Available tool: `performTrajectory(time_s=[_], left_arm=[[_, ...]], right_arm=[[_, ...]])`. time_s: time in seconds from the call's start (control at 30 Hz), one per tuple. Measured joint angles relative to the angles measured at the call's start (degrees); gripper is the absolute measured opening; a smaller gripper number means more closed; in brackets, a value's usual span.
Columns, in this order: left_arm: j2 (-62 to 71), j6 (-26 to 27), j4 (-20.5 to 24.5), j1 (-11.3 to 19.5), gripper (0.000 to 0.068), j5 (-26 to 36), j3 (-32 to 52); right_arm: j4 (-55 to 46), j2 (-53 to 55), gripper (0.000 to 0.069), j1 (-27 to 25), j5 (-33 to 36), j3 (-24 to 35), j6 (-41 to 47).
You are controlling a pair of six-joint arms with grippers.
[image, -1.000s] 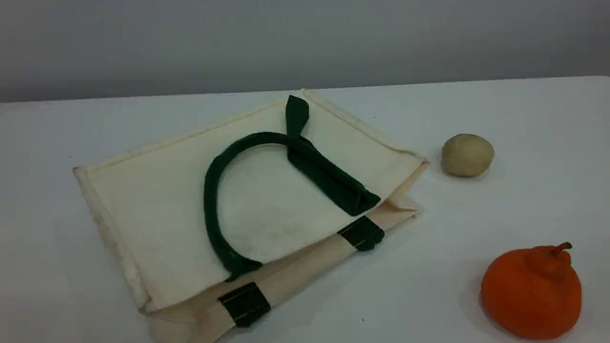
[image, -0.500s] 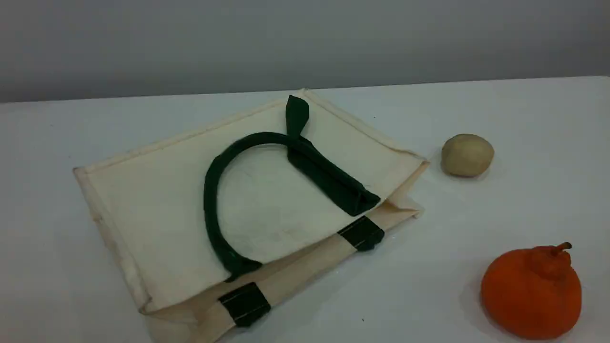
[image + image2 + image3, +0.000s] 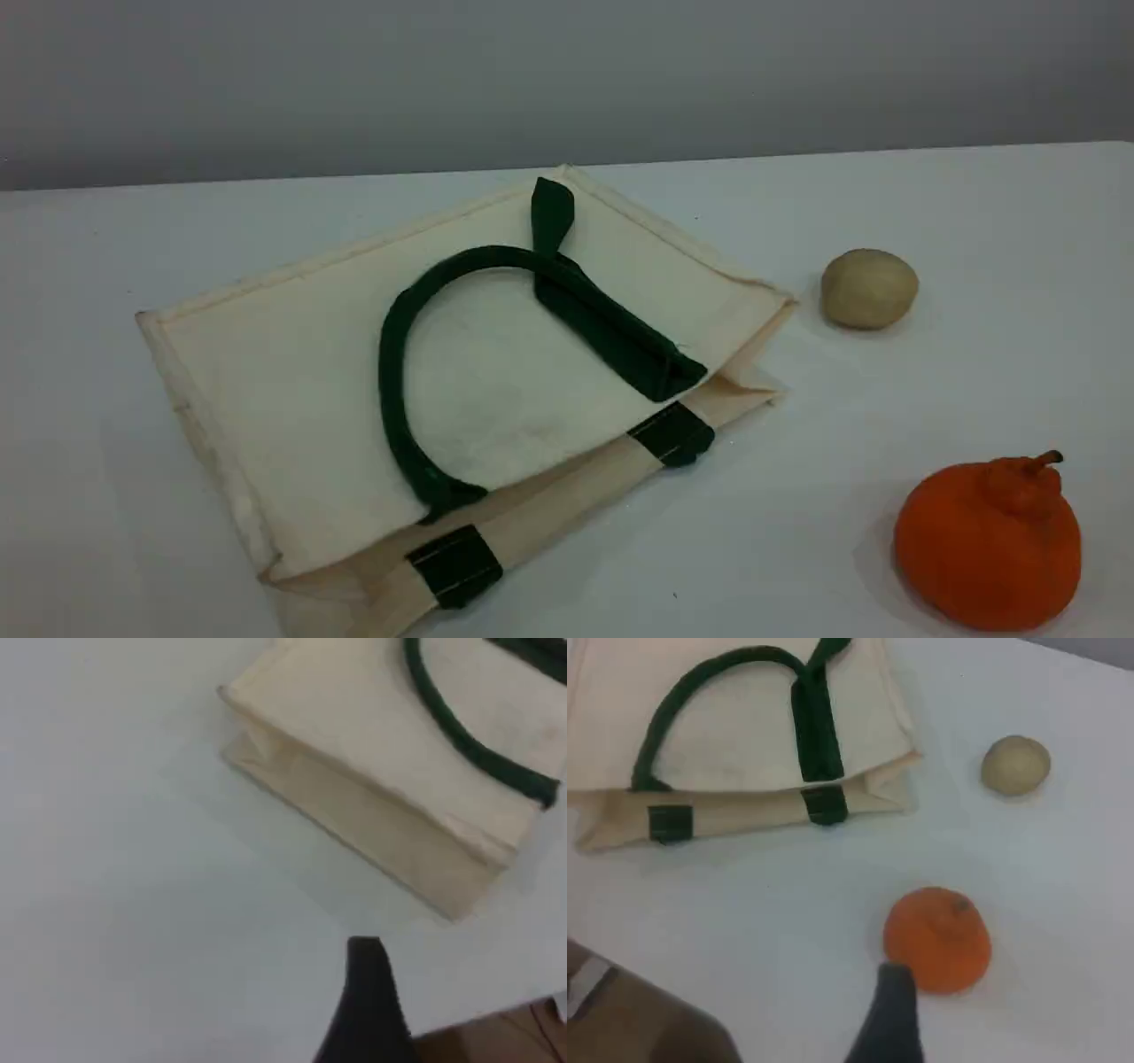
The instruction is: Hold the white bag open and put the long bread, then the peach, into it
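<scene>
While the white bag (image 3: 292,381) lies flat on the table (image 3: 974,204), its mouth is pressed shut along the near edge, where two green patches (image 3: 454,564) sit on the cream band. A dark green handle (image 3: 394,354) curves in a loop across the upper panel, with a second strap (image 3: 611,332) folded straight beside it. The bag's far corner reaches close to the table's back edge, and its left corner sits well in from the left side, leaving bare surface there.

To the right, a tan ball (image 3: 868,288) rests just beyond the bag's right corner, apart from it. An orange stemmed fruit (image 3: 988,542) stands nearer the front right, well apart from both. Between the fruit and the bag's mouth runs a broad strip of free tabletop.

In the left wrist view the left gripper (image 3: 368,1010) shows one dark fingertip above bare table near the bag's side fold and the table's edge; its jaws are closed and hold nothing. In the right wrist view the right gripper (image 3: 890,1014) hangs just beside the orange fruit, jaws closed, empty.

Neither the long bread nor the peach appears in any view.
</scene>
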Motion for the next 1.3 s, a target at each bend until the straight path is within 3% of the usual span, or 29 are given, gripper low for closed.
performTrajectory(time_s=[1.1,1.3], left_arm=[[-0.27,-1.31,0.77,0.0,0.0483,-1.18,2.36],[-4.22,-1.26,0.69,0.89,0.0483,-1.1,2.36]], right_arm=[[0.05,0.0,0.0592,0.0,0.04,0.0,0.0],[0.18,0.0,0.0592,-4.0,0.04,0.0,0.0]])
